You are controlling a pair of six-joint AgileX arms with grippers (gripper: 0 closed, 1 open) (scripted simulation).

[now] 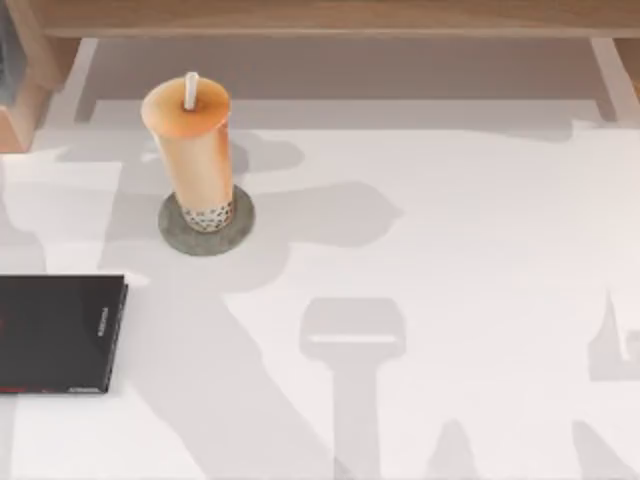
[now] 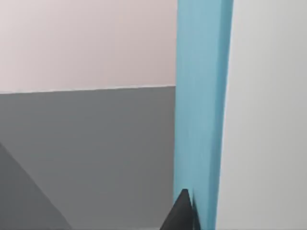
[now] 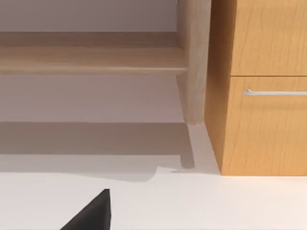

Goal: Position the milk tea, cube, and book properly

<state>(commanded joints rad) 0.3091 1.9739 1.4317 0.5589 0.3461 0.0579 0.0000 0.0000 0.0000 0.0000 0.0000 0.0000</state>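
Take the milk tea [image 1: 197, 150] as the landmark. Nearest the camera's foot and to its left lies a thin black book [image 1: 58, 333], flat at the table's left edge; the cup itself stands upright on a round grey coaster [image 1: 207, 225], straw up, and behind it runs a wooden shelf [image 1: 330, 18] along the back.

The left wrist view adds what the top view lacks — a teal book [image 2: 201, 110] seen edge-on, with a dark fingertip [image 2: 182, 213] of the left gripper pressed against its cover, so I judge that claw clamped on the book. The right wrist view adds a wooden cabinet [image 3: 261, 86] with a drawer handle [image 3: 276, 92]; one dark finger [image 3: 93, 213] of the right gripper shows there, but whether that claw is apart or together I cannot tell.

The cup looks settled. The book seems the step in hand — keep it upright, move slowly, and swing wide of the straw when bringing it toward the shelf.
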